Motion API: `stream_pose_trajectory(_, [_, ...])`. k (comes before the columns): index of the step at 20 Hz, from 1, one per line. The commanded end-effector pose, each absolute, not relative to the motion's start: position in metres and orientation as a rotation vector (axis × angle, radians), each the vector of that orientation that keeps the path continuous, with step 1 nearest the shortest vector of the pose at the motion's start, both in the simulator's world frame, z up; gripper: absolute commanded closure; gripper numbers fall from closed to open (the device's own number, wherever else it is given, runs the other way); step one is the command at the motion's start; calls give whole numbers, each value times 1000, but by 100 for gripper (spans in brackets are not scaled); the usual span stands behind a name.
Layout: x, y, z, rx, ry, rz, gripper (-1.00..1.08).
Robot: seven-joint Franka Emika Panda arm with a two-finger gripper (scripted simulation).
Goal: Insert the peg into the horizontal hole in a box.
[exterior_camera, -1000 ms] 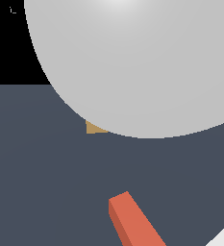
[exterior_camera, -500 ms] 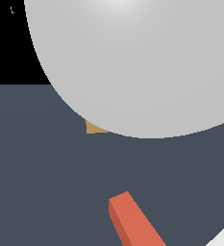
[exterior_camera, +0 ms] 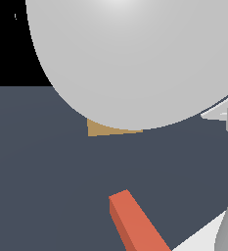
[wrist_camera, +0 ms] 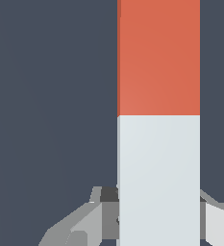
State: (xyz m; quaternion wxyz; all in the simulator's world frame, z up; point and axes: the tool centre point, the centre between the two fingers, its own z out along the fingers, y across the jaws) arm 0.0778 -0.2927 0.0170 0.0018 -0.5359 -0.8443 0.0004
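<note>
Peg [wrist_camera: 158, 120] clamped at its white half by gripper [wrist_camera: 156, 211], dark slate floor [exterior_camera: 42, 171], black backdrop, tan box [exterior_camera: 103, 129] mostly hidden.

A smooth, matt finish is seen on the peg [wrist_camera: 158, 120], the dark floor [exterior_camera: 42, 186] and, as far as is visible, the box [exterior_camera: 105, 129].
</note>
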Motion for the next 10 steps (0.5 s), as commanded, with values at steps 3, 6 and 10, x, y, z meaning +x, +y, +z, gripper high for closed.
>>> stream_pose_trajectory(3, [75,-281,22,-1696,-2644,0,108])
stream_pose_trajectory(6, [71,-269,26,-1709,-2635,0,108])
stream_pose_trajectory(10, [64,-247,32,-1734,-2619,0,108])
